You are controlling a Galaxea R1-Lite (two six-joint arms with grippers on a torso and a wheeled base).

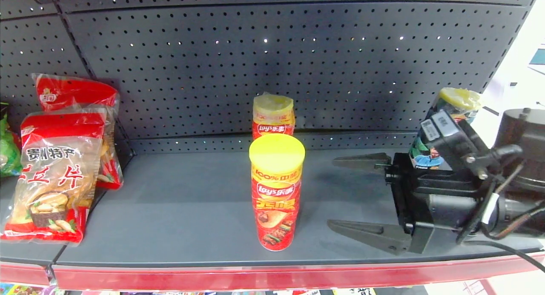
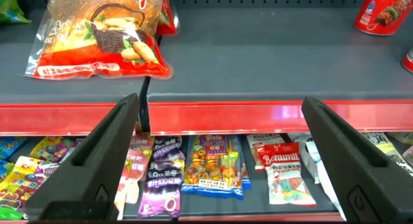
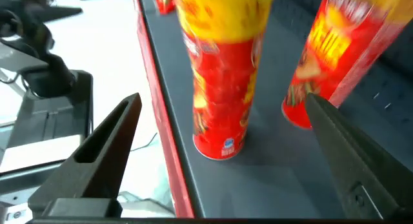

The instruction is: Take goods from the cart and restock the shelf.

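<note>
The front chip can [image 1: 276,193] stands upright near the front of the grey shelf [image 1: 179,210], about midway along it. Its long axis is vertical, its yellow lid is on top and its label faces outward. Directly behind it, close to the perforated back panel [image 1: 255,52], a rear chip can [image 1: 273,114] also stands upright, with a film-covered yellow top. A third chip can [image 1: 457,100] is upright at the shelf's right end, partly hidden behind the right arm.

The right gripper [image 1: 362,199] is over the shelf to the right of the front chip can. Its two dark fingers are spread wide, point toward the can and grasp nothing. There is a clear gap between the fingertips and the can.

The left gripper [image 2: 219,166] is released too, its fingers wide apart and empty. It sits in front of the shelf's red edge strip [image 2: 271,114], above a lower shelf of small sweet packets [image 2: 213,169].

At the shelf's left end a red-and-clear snack bag [image 1: 51,180] leans back. A second red snack bag [image 1: 76,95] is behind it and a green bag [image 1: 6,150] is at the far edge.
</note>
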